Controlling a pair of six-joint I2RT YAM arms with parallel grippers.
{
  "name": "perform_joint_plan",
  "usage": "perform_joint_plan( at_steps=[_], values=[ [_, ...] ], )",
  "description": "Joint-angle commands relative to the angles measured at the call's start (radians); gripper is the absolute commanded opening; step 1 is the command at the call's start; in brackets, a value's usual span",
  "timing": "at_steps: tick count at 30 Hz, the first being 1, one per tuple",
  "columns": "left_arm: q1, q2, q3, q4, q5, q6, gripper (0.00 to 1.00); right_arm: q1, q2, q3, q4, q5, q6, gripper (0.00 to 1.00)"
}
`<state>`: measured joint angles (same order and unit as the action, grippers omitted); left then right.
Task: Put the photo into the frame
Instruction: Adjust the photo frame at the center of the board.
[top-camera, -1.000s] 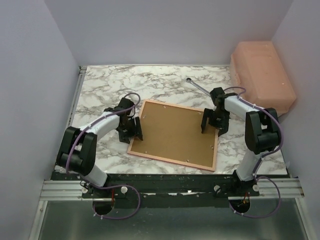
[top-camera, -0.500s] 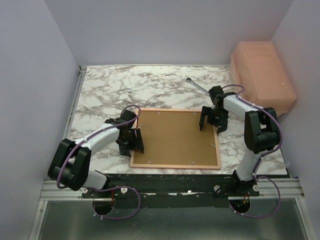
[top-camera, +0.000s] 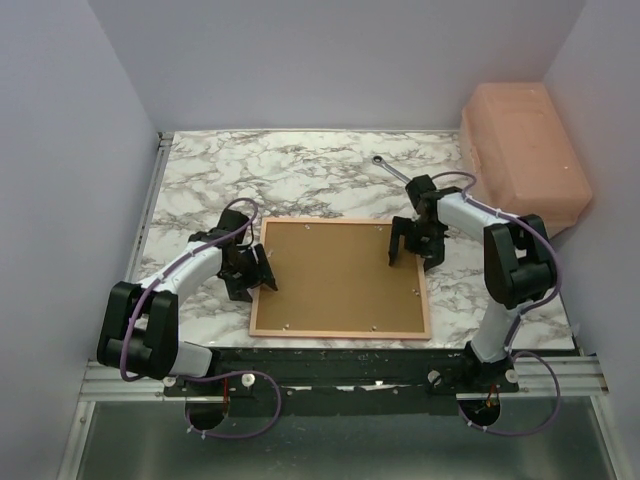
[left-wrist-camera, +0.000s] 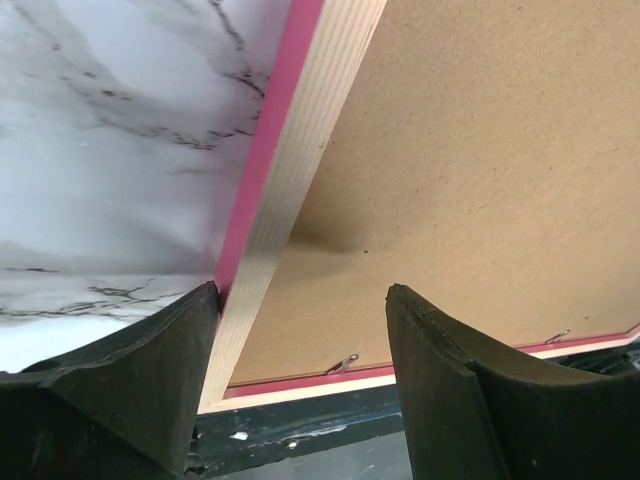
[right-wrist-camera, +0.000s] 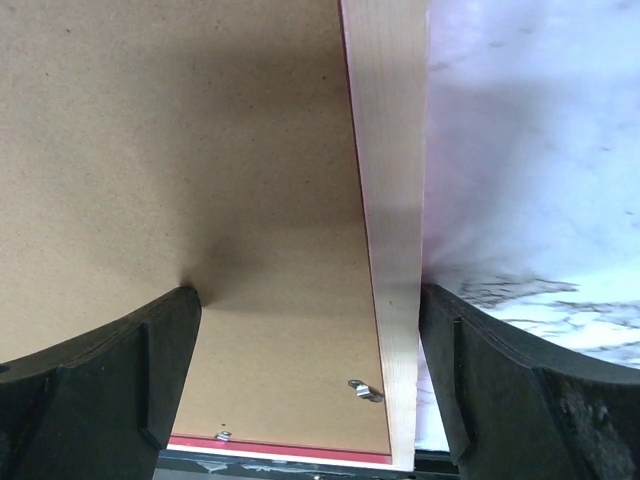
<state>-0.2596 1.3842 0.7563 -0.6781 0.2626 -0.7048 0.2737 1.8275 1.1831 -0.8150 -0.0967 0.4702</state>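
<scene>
The frame (top-camera: 340, 334) lies face down on the marble table, pale wood reverse up, pink edge showing. The brown backing panel (top-camera: 335, 275) sits inside it. The photo is hidden. My left gripper (top-camera: 252, 283) is open and straddles the frame's left rail (left-wrist-camera: 300, 160): one finger outside against the pink edge, the other over the backing panel (left-wrist-camera: 480, 150). My right gripper (top-camera: 411, 253) is open and straddles the right rail (right-wrist-camera: 390, 150) near its far corner, one finger on the backing panel (right-wrist-camera: 180, 130), the other on the marble side.
A salmon plastic box (top-camera: 525, 150) stands at the back right. A metal tool (top-camera: 392, 170) lies just behind the right gripper. Small metal tabs (right-wrist-camera: 365, 390) hold the panel. The frame's near rail lies close to the table's front edge (top-camera: 330, 352).
The frame has turned square to the table's front edge and slid left. Both grippers moved left with it, still straddling its side rails.
</scene>
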Motion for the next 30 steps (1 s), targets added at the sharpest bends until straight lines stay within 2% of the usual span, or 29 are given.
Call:
perform_joint_plan(
  at_steps=[1, 5, 14, 19, 30],
  values=[
    [0.020, -0.023, 0.014, -0.001, 0.033, 0.030, 0.68, 0.079, 0.043, 0.061, 0.028, -0.077, 0.012, 0.96],
    [0.032, -0.031, 0.011, -0.012, 0.011, 0.040, 0.68, 0.091, 0.011, 0.053, 0.011, -0.016, 0.020, 0.96],
    [0.042, -0.006, 0.002, -0.006, 0.002, 0.062, 0.68, 0.091, -0.169, -0.046, -0.112, 0.119, 0.022, 0.98],
    [0.042, 0.004, 0.003, -0.005, 0.007, 0.070, 0.67, 0.091, -0.239, -0.086, -0.164, 0.121, 0.038, 0.97],
    [0.042, 0.022, -0.003, 0.003, 0.020, 0.080, 0.67, 0.091, -0.220, -0.188, -0.086, 0.130, 0.015, 0.80]
  ],
)
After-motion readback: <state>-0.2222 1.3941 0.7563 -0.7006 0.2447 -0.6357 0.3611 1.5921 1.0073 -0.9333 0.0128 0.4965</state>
